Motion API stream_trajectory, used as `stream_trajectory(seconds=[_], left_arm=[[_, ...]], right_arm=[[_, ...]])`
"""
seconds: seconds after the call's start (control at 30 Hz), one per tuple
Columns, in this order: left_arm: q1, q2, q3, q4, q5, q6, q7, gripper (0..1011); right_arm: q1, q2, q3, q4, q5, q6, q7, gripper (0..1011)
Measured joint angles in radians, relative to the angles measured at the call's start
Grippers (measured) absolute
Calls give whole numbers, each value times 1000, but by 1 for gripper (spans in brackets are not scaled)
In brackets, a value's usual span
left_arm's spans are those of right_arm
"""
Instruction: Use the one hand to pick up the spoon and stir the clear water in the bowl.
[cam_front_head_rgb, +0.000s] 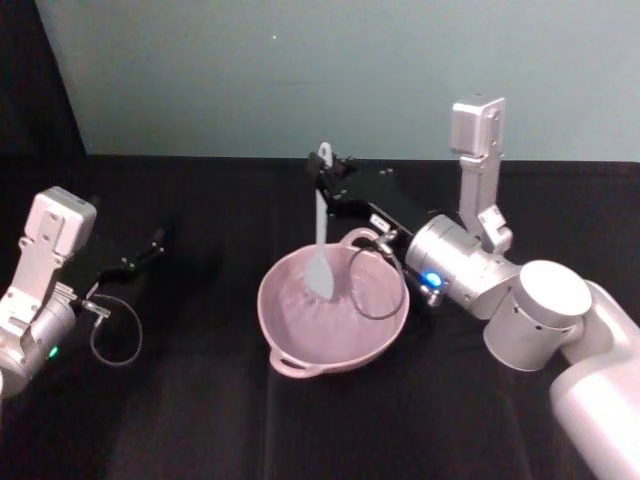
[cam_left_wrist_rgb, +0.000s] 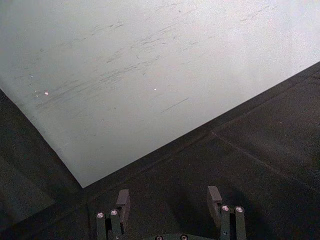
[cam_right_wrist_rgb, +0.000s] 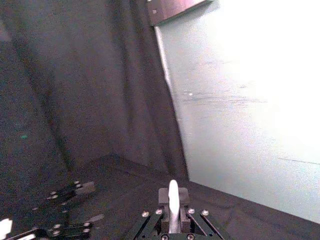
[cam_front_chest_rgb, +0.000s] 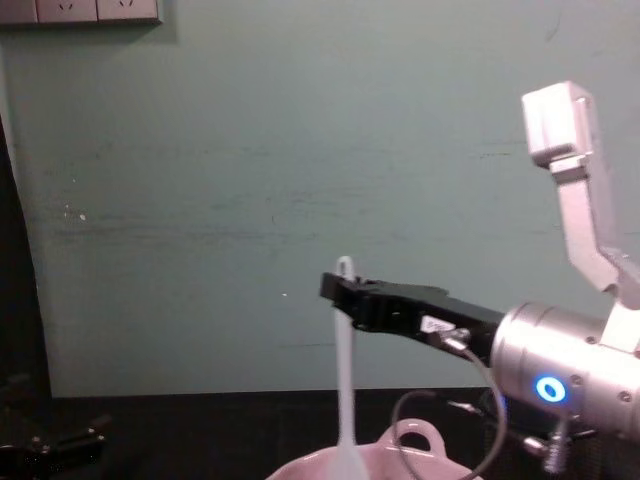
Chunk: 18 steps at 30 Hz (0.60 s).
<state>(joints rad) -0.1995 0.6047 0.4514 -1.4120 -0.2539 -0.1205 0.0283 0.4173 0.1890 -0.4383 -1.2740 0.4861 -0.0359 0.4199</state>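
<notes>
The pale pink bowl (cam_front_head_rgb: 263, 300) sits mid-table, and its rim (cam_front_chest_rgb: 400, 450) rises at the bottom of the chest view. The white spoon (cam_front_head_rgb: 320, 235) stands nearly upright, its paddle head down inside the bowl and its holed end on top. My right gripper (cam_front_head_rgb: 323, 186) is shut on the upper handle, above the bowl's far side. From the chest, the right gripper (cam_front_chest_rgb: 343, 292) pinches the spoon (cam_front_chest_rgb: 345, 380) near its top. In the right wrist view the spoon (cam_right_wrist_rgb: 173, 192) sticks up between the right gripper (cam_right_wrist_rgb: 173, 200) fingers. My left gripper (cam_front_head_rgb: 150, 250) rests far left, open.
A black cable loop (cam_front_head_rgb: 375, 290) from the right arm hangs over the bowl's right rim. Another cable loop (cam_front_head_rgb: 115, 335) lies by the left arm. Black cloth covers the table, and a pale green wall (cam_front_head_rgb: 300, 70) stands behind. The left gripper (cam_left_wrist_rgb: 168, 200) faces that wall.
</notes>
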Motion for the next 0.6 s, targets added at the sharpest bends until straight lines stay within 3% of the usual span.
stream_trajectory(seconds=[0.3, 0.6], left_arm=[[0, 0, 0, 0, 0, 0, 0, 1011], [0, 0, 0, 0, 0, 0, 0, 1011]], right_arm=[[-38, 51, 46, -63, -8, 4, -27, 118], [-77, 83, 48, -132, -31, 26, -34, 118]])
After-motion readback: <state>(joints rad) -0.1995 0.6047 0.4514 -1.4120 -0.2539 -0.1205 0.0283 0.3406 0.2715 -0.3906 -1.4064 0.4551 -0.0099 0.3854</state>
